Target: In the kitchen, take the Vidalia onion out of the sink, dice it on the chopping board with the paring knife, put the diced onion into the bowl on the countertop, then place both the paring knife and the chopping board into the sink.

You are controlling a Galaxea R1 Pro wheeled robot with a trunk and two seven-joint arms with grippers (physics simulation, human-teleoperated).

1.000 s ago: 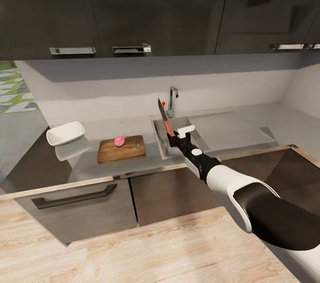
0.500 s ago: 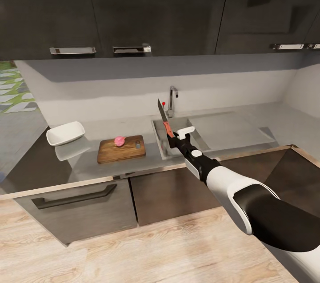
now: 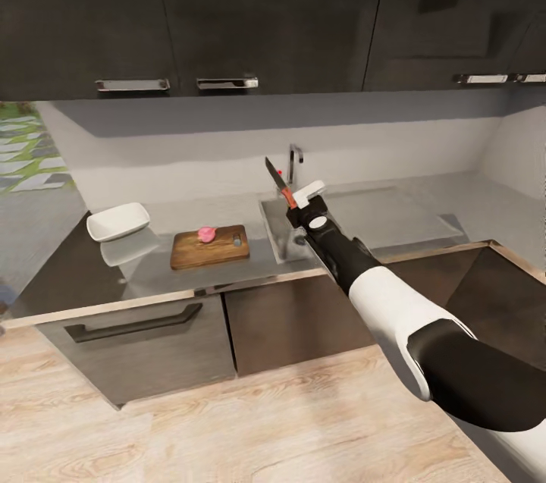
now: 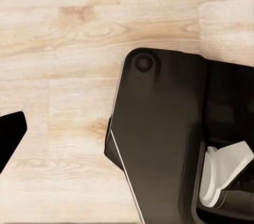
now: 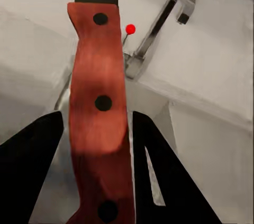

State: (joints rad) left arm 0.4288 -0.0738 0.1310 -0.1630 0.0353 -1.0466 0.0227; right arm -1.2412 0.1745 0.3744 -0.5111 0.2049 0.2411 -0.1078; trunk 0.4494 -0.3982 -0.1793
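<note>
Sink (image 3: 282,234) partly hidden behind right claw (image 3: 292,204) gripping paring knife (image 3: 276,182).

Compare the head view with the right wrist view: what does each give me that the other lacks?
Head view alone: the chopping board with a pink piece on it, the white bowl and the countertop. Right wrist view alone: the handle's three dark rivets, close up between the fingers. Both share the paring knife held by the right gripper, above the sink with its tap.
</note>
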